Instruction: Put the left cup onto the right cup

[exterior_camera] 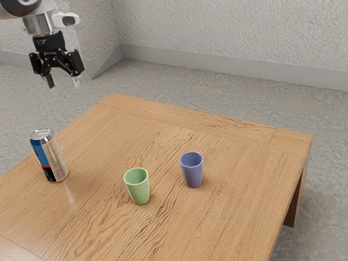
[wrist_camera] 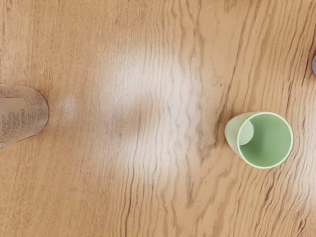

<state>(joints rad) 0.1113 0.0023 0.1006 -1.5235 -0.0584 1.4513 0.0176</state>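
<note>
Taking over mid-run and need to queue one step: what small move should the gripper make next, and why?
Probably carry the open, empty black gripper toward the exterior view's right and down, to just above the upright light-green cup. It hangs high above the wooden table, well off to the side of that cup, grasping nothing.

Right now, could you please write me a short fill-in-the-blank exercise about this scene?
1. The green cup stands between the purple cup and the ___.
2. The gripper hangs high above the table with its fingers ___.
3. Both cups stand ___.
Missing words: can; open; upright.
</note>
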